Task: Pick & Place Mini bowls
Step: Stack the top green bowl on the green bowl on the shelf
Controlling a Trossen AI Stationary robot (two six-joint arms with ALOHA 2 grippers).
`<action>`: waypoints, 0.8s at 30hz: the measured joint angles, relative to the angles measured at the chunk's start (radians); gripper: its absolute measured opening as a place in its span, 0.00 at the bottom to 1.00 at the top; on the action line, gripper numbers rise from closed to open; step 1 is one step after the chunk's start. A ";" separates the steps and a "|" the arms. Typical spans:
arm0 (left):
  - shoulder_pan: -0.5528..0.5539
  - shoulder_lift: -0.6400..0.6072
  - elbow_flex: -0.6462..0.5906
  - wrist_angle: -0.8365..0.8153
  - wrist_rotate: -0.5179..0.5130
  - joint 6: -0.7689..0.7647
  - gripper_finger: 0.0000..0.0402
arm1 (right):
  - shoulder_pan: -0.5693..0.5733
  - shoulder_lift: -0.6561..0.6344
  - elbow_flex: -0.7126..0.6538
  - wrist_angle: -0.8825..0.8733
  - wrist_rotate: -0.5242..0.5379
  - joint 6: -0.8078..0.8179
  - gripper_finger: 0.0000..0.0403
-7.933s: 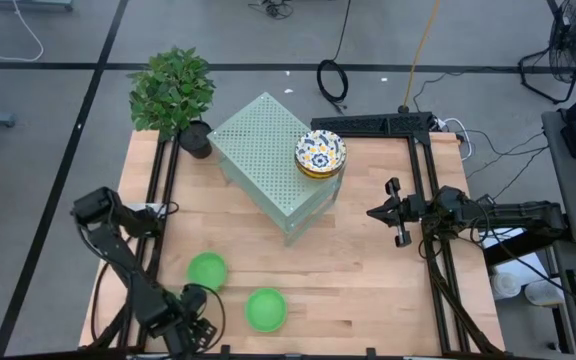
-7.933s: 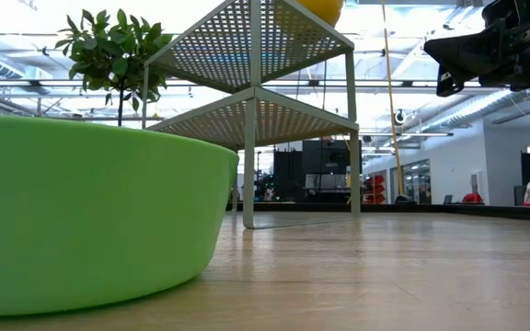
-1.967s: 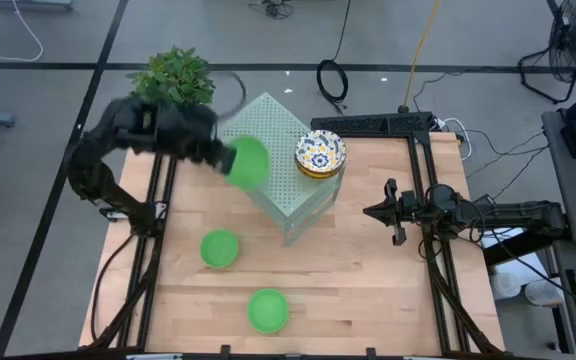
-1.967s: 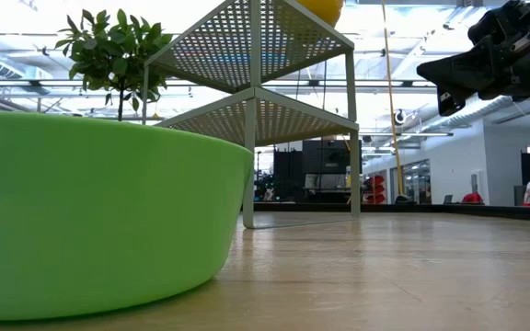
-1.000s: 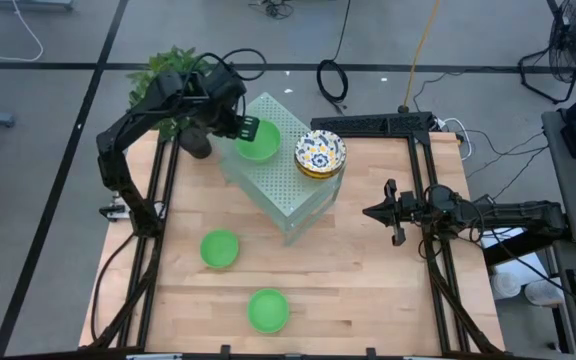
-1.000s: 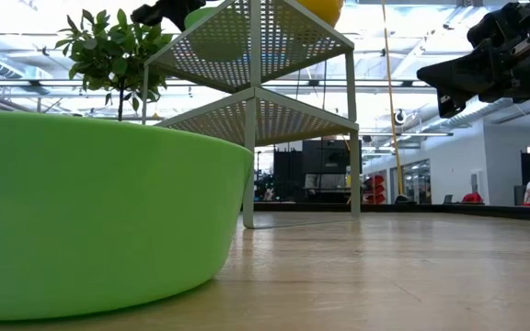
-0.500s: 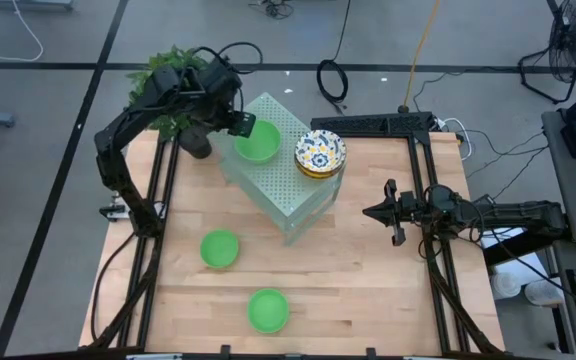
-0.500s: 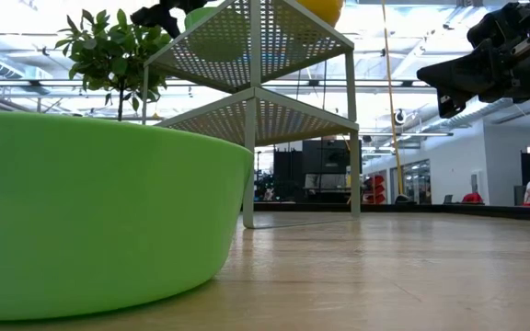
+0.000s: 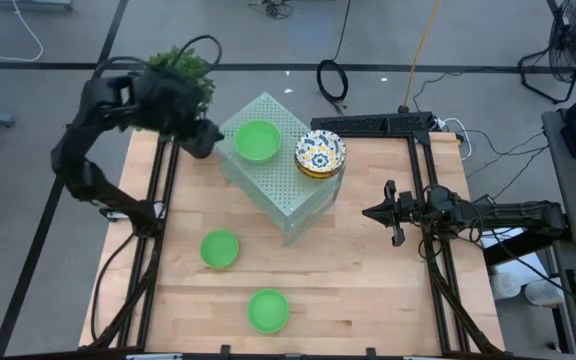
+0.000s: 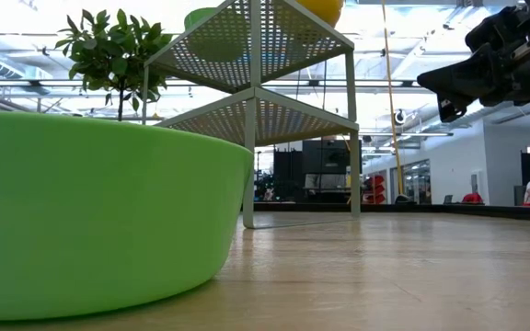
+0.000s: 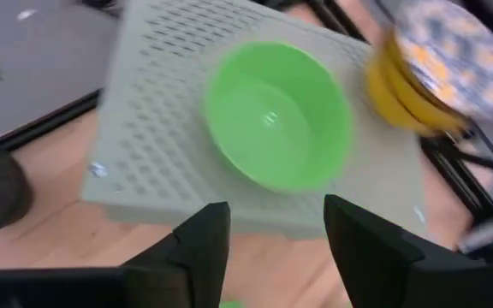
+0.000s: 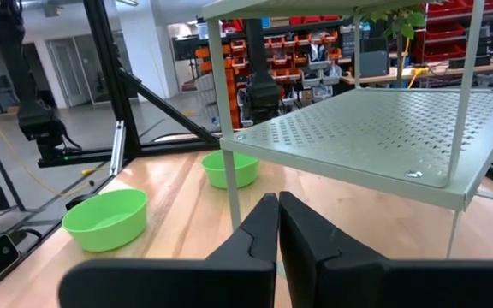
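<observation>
A plain green mini bowl stands upright on the top of the pale green perforated box. Beside it on that top sits a stack of patterned mini bowls. Two more green mini bowls rest on the table; one fills the low view's left. My left gripper is open, raised off the box's left far corner, with nothing between its fingers. My right gripper is shut and level at the table's right.
A potted plant stands at the far left corner, right below my left gripper. Dark frame rails run along both sides of the table. Two green mini bowls stand on the wood between the box and the near edge.
My left gripper has opened and let go of the green bowl, which stays upright on the box's top. The gripper has then drawn back toward the table's left edge and risen, over the plant.
</observation>
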 joint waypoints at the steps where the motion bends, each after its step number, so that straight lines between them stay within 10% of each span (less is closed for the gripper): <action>1: -0.034 -0.013 -0.002 -0.005 -0.007 -0.004 0.47 | 0.000 0.000 0.000 0.000 0.000 0.006 0.00; 12: -0.495 -0.037 -0.239 -0.024 -0.129 -0.052 0.45 | 0.000 0.000 0.000 -0.006 -0.003 0.024 0.00; 24: -0.583 -0.036 -0.808 -0.008 -0.163 -0.369 0.35 | 0.000 0.000 0.000 -0.007 -0.003 0.028 0.00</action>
